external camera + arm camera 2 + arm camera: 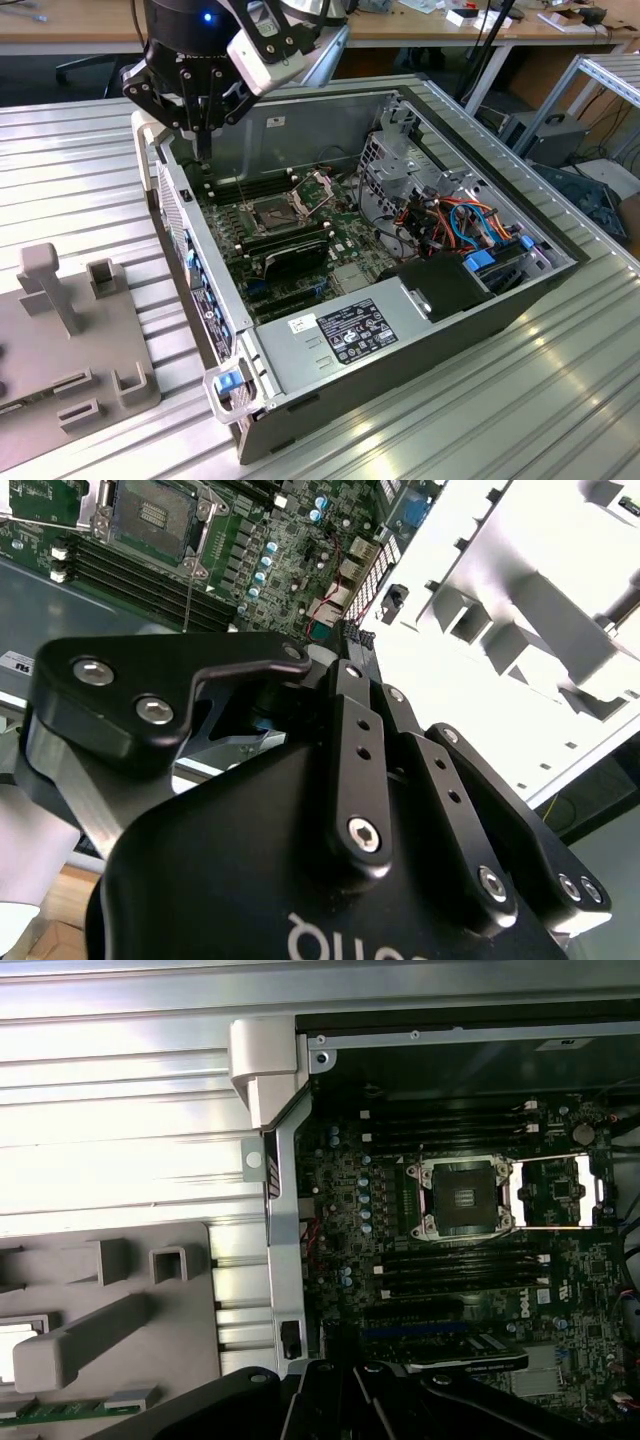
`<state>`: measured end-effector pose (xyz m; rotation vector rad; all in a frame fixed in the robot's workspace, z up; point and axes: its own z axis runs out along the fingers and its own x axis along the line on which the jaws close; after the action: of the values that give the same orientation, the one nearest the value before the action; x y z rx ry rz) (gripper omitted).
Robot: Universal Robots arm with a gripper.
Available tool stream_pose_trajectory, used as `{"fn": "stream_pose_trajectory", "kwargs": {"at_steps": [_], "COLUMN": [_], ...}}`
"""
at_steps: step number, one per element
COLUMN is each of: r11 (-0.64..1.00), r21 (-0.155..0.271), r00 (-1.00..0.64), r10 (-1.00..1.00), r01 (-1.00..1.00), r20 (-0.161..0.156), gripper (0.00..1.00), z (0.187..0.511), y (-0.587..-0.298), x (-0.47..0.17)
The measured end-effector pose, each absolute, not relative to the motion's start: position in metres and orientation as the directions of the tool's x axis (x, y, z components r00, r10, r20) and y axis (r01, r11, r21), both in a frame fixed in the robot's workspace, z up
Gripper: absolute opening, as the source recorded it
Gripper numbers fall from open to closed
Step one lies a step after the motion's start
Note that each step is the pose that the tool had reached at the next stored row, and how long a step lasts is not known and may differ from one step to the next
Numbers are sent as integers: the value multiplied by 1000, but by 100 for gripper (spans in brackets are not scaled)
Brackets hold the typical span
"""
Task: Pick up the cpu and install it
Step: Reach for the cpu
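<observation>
The surface (560,400) carried the open case (300,115). Risk, as I judged: a straight descent would clip the case wall, since the arm (190,20) hung near vertical over it, toward the surface's far edge. The end effector (204,150) pointed down, drawn together, nothing seen in it. The socket (467,1197) lay bare. Where the cpu lay: could not tell.

Black matte gripper (345,670) studded with silver hex screws, close in foreground, linkage arms converging toward green motherboard (300,570). Beyond: dark square socket with metal rim (155,515), contact field exposed. Long black memory slots (130,580) just beside socket. Row of small blue capacitors (268,565). Pale grey ribbed plastic structure (500,590) alongside board.
</observation>
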<state>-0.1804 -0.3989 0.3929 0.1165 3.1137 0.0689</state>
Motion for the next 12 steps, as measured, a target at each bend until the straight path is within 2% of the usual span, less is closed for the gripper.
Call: {"fn": "stream_pose_trajectory", "kwargs": {"at_steps": [12], "r11": [996], "r21": [45], "r00": [-997], "r10": [75], "r01": [74], "r20": [-23], "gripper": [11], "z": [393], "y": [-399], "x": [-184]}}
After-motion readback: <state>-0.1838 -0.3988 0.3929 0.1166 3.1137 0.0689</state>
